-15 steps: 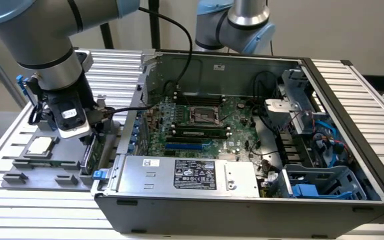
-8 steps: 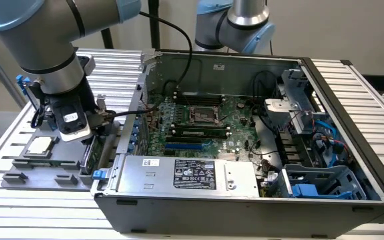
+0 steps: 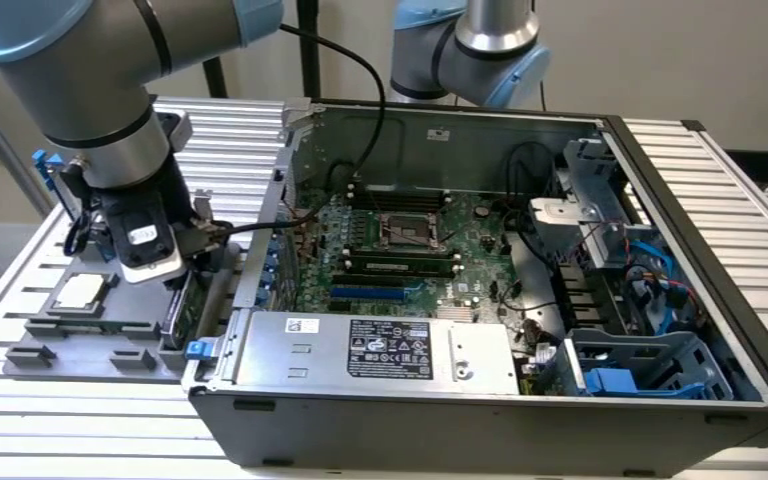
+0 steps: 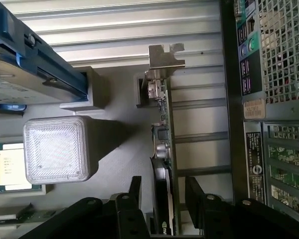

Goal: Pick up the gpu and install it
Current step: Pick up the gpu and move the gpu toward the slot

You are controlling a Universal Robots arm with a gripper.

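Green board and black fan housing, seen edge-on in the wrist view, marked the gpu (image 4: 165, 144), which stood upright on its long edge in a slot of the grey tray (image 4: 114, 144), just outside the computer case (image 3: 491, 425). Its silver end bracket (image 4: 164, 57) was at the end farthest from the pincer (image 4: 164, 181). The pincer was released: its two black fingers (image 4: 135, 191) were spread to either side of the card, with a narrow strip of tray showing between each finger and the card's faces, so nothing was grasped. In the exterior view the arm (image 3: 97, 90) hung over the tray on the side of the case toward the exterior view's left. A small square chip (image 4: 10, 167) lay flat in the tray, farther from the case than the gpu. A silver drive with blue rails (image 4: 25, 64) also sat beyond the gpu from the case. The case lay open on the slatted metal surface (image 3: 77, 425), its green main board (image 3: 398, 240) exposed inside.
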